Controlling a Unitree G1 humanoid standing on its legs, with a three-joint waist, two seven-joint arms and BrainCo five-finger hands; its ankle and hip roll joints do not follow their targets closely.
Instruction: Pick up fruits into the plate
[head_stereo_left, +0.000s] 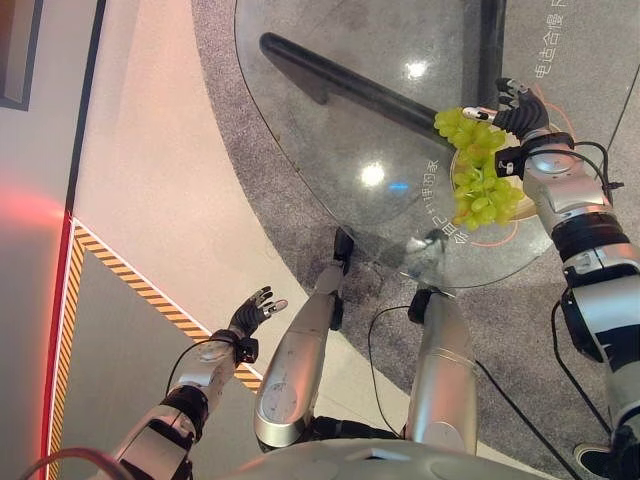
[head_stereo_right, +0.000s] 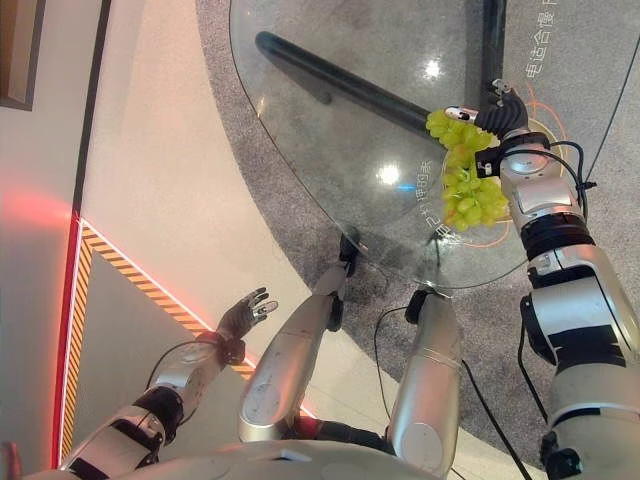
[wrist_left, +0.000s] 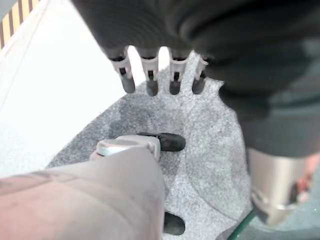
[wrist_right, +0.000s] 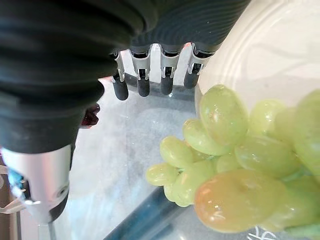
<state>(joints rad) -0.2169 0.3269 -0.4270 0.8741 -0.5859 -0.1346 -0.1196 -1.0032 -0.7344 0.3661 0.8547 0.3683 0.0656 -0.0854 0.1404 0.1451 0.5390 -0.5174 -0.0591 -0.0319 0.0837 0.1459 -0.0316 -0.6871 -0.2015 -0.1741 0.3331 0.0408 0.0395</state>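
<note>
table: glass table (head_stereo_left: 330, 130), round top | plate: plate (wrist_right: 260, 55) near its right edge | fruit: grapes (head_stereo_left: 480, 175) lie on the plate, part over the rim | right hand (head_stereo_left: 520, 112): fingers straight, apart, holding nothing, just past the bunch | left hand (head_stereo_left: 252, 312): idle, fingers relaxed, low by my side | I judge the bunch delivered; I'd lift straight up, not snagging the grapes.
</note>
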